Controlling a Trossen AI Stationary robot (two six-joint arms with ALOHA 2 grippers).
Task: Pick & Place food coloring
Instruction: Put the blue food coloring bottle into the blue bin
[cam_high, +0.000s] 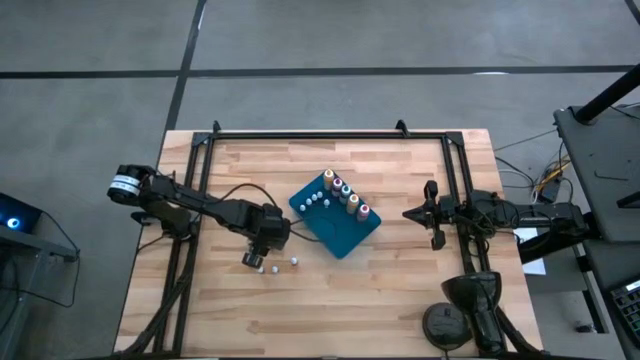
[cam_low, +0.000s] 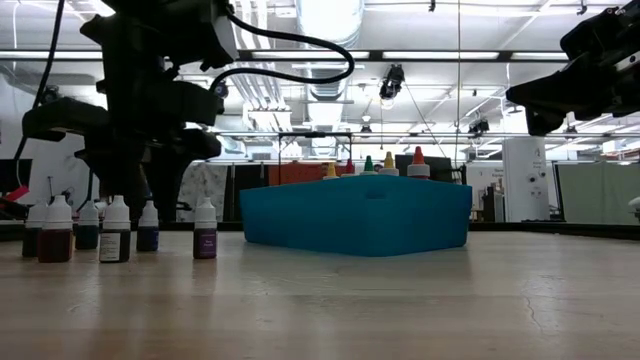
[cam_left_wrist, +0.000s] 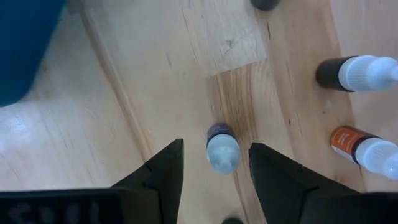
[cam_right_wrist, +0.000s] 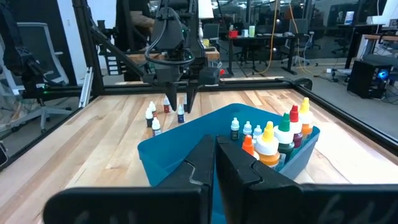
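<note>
one white-topped bottle (cam_left_wrist: 222, 149) sits between my spread left gripper (cam_left_wrist: 215, 165) fingers | i'd pinch its body squarely | right gripper (cam_right_wrist: 215, 163) pressed together, waiting right of tray (cam_high: 345, 240)

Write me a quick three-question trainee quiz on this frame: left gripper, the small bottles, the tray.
1. True or false: the left gripper is shut on a bottle.
2. Where do the bottles with coloured tops stand? A) on the bare table B) in the blue tray C) in the right gripper
3. Fill in: the white-topped bottle below the left gripper stands ____ its two fingers.

Key
1. False: its fingers stand open on either side of the bottle, not touching it.
2. B
3. between
</note>
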